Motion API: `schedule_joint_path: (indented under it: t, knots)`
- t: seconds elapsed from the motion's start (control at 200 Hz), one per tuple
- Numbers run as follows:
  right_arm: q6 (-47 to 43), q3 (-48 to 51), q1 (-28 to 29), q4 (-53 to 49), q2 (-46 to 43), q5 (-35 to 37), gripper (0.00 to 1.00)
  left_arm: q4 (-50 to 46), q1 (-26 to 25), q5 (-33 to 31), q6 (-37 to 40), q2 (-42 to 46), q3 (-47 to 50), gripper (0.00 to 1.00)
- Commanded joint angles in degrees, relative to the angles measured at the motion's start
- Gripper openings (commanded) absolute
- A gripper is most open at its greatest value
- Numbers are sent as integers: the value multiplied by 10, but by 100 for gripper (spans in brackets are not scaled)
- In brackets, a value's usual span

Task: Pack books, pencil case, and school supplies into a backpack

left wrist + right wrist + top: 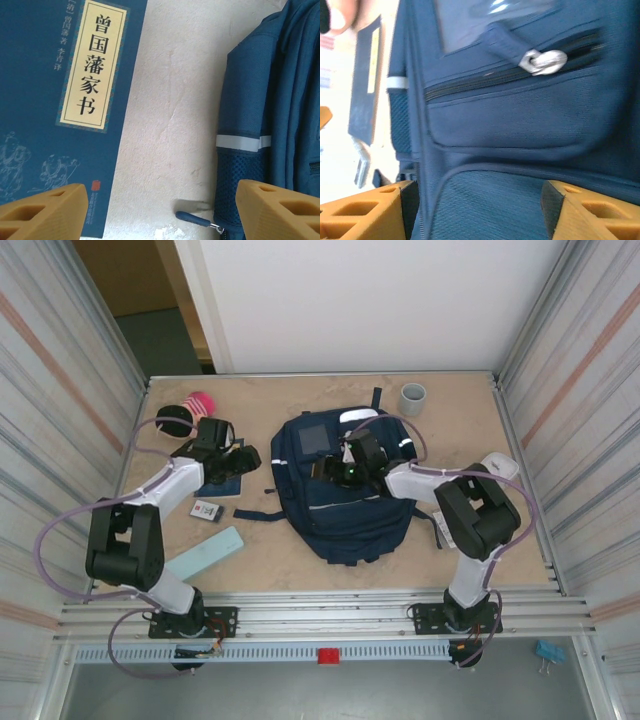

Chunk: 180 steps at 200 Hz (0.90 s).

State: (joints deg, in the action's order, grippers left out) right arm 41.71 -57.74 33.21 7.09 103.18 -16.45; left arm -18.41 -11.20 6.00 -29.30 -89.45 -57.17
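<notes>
**Table** (300, 405): sandy top, with metal rails on both sides and along the near edge.

**Backpack** (350, 510): navy, lying flat at the centre and a little toward the right edge. A bare strip separates it from the near edge. One dark strap (258, 515) trails left across the table. The left wrist view shows its side with a pale reflective stripe (242, 142), and a blue zip pull (192, 218) lying on the table.

**Book** (50, 100): navy with a yellow label, lying flat left of the backpack. The two are apart, with a bare lane of table between them.

**School-supply piece** (207, 510): small and white, just nearer than the book and apart from it.

**Pencil case** (205, 553): mint green, lying at an angle toward the near-left corner, beside the left arm.

**Rounded white box** (357, 416): at the backpack's far edge.

**Grey cup** (413, 397): upright near the far-right corner, close beside the backpack.

**Pink and black object** (190, 405): near the far-left corner.

**Left gripper** (160, 215): fingers (40, 212) spread wide and holding nothing. It hangs over the lane, with one finger above the book's corner and the other above the backpack's side.

**Right gripper** (477, 210): fingers (595, 212) set wide apart over the backpack's front, below the pocket's metal zip pull (542, 61). No fabric is visibly pinched.

**Open room**: the near-right stretch of table beside the backpack, and the far strip between the pink object and the backpack.
</notes>
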Motion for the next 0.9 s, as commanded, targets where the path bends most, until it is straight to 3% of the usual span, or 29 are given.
schedule_joint_path:
  t: [0.0, 0.165, 0.311, 0.546, 0.897]
  knots:
    - [-28, 3, -8, -80, -33, 32, 67, -20, 7, 8, 14, -12, -28, 78]
    - [-47, -14, 1, -124, -106, 29, 68, -55, 18, -8, 41, -15, -60, 79]
    - [-56, -69, 71, -140, -114, 39, 69, -65, 49, 5, 44, -4, -58, 79]
    - [-70, -213, 158, -144, 38, 43, 69, -47, 78, 43, 33, 23, -25, 79]
    - [-71, -366, 142, -171, 245, 37, 72, -41, 80, 51, 31, 13, -22, 78]
